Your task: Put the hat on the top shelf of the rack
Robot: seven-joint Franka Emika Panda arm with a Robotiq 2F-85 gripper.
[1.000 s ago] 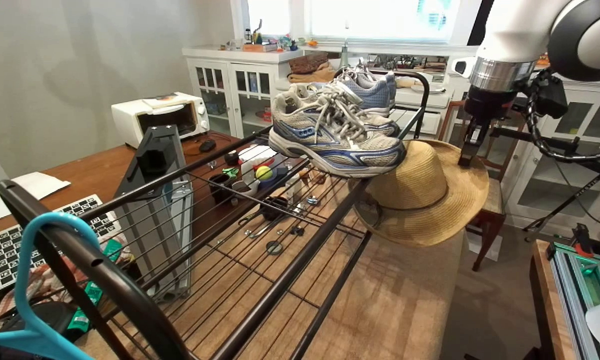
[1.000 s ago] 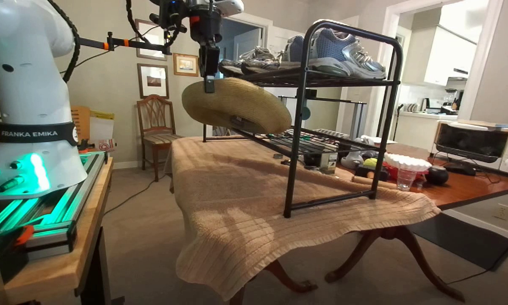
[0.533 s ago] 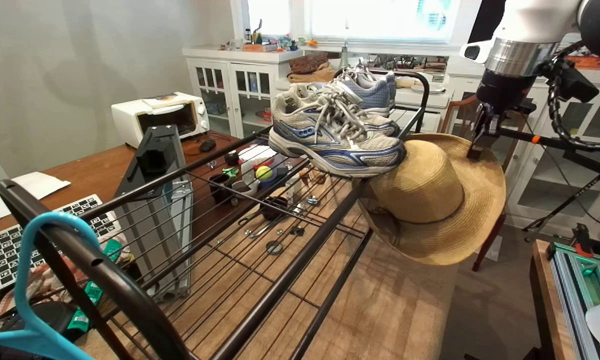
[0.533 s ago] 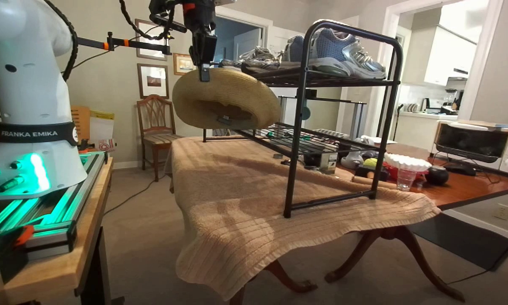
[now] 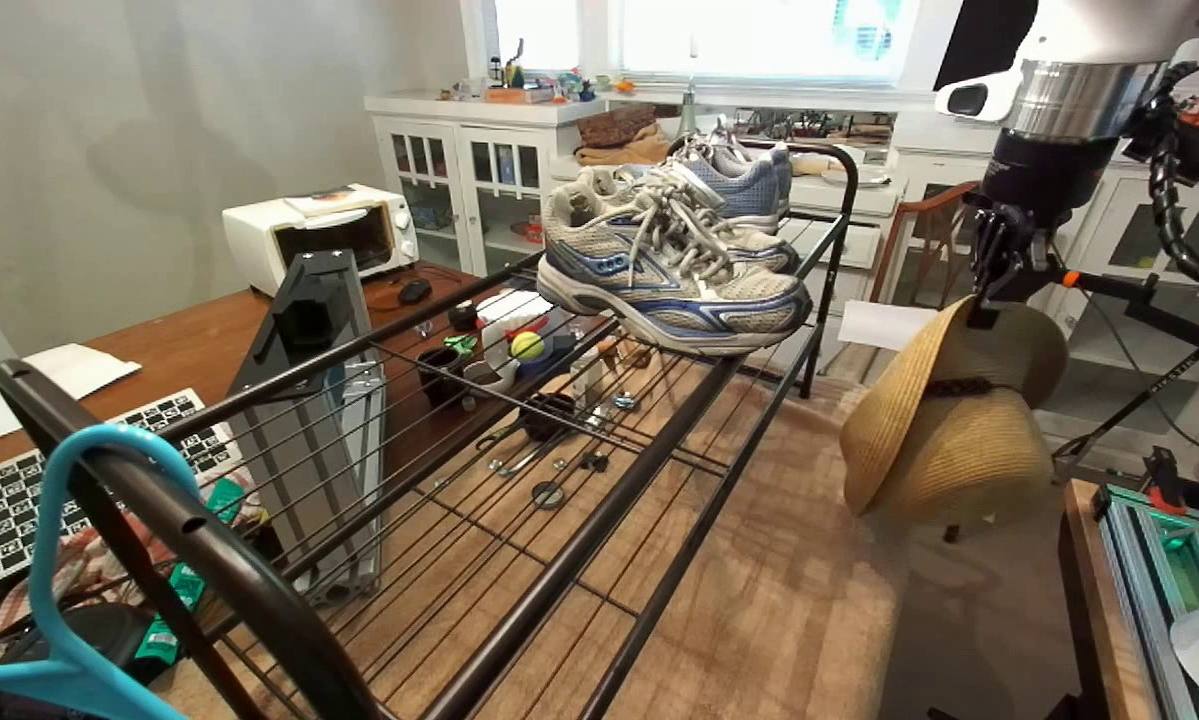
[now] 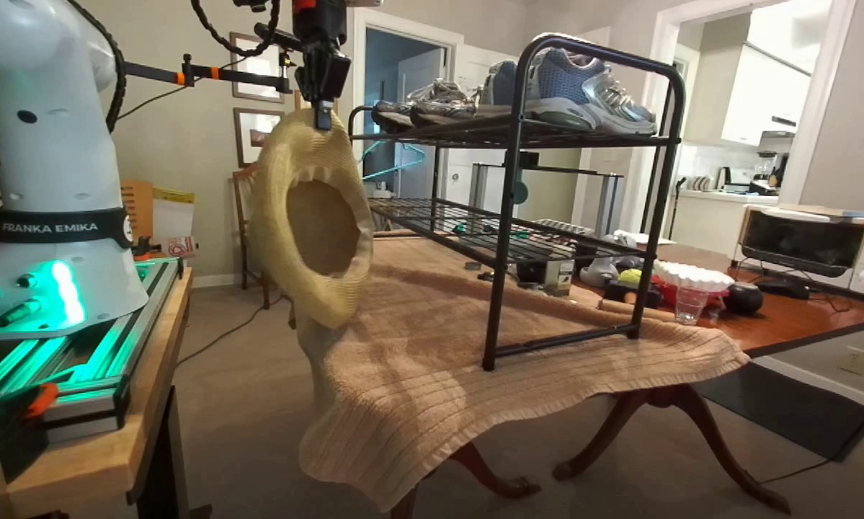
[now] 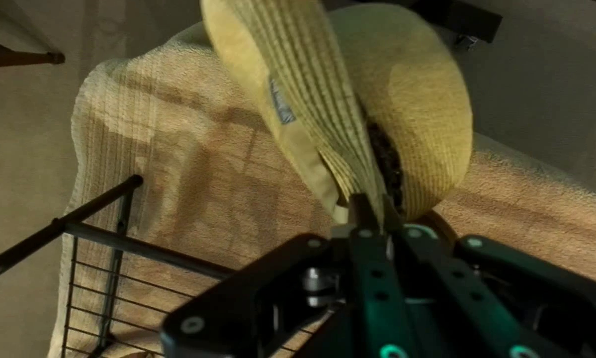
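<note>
The tan straw hat (image 5: 989,450) hangs nearly upright by its brim from my gripper (image 5: 981,310), clear of the rack. In an exterior view, my gripper (image 6: 323,119) is shut on the top of the brim, and the hat's hollow inside (image 6: 323,231) shows. In the wrist view, the fingertips of my gripper (image 7: 377,209) pinch the brim, and the hat's crown (image 7: 417,99) is right of them. The top shelf (image 5: 614,500) of black wire is beside the hat and also shows edge-on in an exterior view (image 6: 597,140).
Grey-white and blue sneakers (image 5: 669,270) stand on the far part of the top shelf. A blue hanger (image 5: 54,600) hooks over the rack's near end bar. The lower wire tier (image 6: 468,231) sits above the towel-covered table (image 6: 417,360). A chair (image 6: 255,277) stands behind.
My gripper has moved away from the rack, carrying the hat. The hat has swung from a slant beside the shelf edge and sneakers to hanging almost vertically. Rack and sneakers have not moved.
</note>
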